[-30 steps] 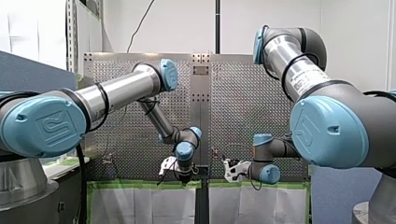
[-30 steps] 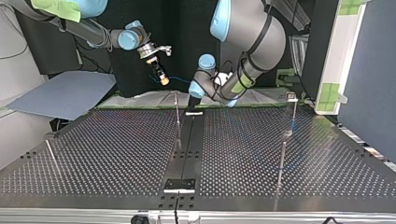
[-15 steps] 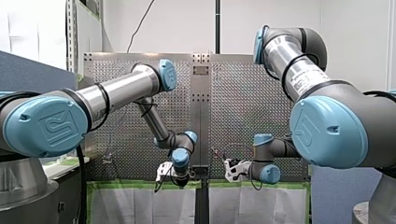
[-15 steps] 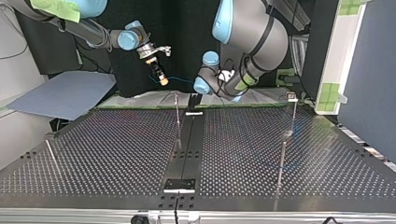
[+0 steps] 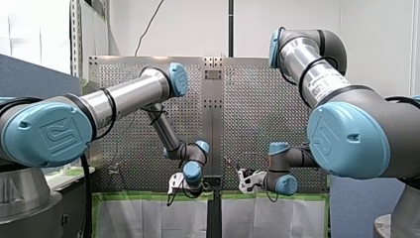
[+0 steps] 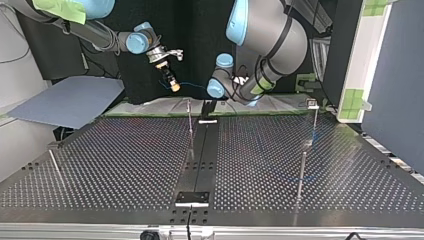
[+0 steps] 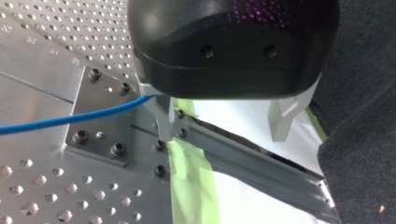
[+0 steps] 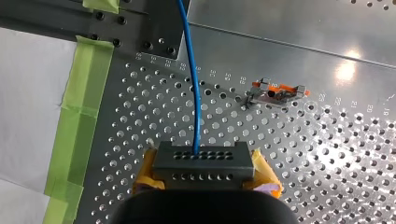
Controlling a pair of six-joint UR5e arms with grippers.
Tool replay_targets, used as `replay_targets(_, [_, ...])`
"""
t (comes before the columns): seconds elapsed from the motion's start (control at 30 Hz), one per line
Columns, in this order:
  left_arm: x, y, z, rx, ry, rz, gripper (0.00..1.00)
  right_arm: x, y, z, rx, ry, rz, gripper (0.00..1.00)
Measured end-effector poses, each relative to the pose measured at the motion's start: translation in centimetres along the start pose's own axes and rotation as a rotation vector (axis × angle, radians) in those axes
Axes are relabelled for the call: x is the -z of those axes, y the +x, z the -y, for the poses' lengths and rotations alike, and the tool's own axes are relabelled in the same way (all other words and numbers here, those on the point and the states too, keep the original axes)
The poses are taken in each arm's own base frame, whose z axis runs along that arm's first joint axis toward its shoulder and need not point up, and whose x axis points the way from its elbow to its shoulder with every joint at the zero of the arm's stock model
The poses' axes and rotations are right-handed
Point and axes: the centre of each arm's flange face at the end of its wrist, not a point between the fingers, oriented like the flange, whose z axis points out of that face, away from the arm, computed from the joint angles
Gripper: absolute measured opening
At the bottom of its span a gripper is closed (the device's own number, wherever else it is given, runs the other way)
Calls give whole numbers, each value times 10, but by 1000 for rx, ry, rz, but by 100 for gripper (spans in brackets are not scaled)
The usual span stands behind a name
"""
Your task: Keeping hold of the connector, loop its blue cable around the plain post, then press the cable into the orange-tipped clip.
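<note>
So your right gripper (image 8: 205,179) has its yellow pads clamped on either side of the dark grey connector (image 8: 201,161), solid grip from what the right wrist view shows. The blue cable (image 8: 194,84) comes out of the connector's face and runs straight ahead of the gripper, over the perforated table (image 8: 327,154), toward the dark bolted plate at the table's middle seam. The orange-tipped clip (image 8: 276,91) sits on the table ahead of the gripper and off to one side of the cable, well apart from it, so nothing is pressed in there. In the left wrist view your left gripper (image 7: 222,133) has its two metal fingers (image 7: 161,116) spread wide, gripping nothing, and the cable comes in from the side and meets the outer face of one finger. I can't tell if it just touches there or passes behind. In the top view both grippers hang near the table's far edge, with the cable strung in the air between them.
</note>
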Motion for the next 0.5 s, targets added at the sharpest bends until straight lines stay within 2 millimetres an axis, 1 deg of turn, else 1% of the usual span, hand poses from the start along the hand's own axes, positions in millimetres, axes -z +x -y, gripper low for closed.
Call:
replay_targets(0.2, [4, 0, 0, 2, -29, 49, 100, 0, 0, -1, 1, -1, 0, 0])
replay_targets(0.37, [13, -13, -9, 33, -43, 98, 100, 0, 0, -1, 0, -3, 2, 0])
replay_targets(0.5, [19, -10, -12, 51, -41, 114, 100, 0, 0, -1, -1, -2, 3, 0])
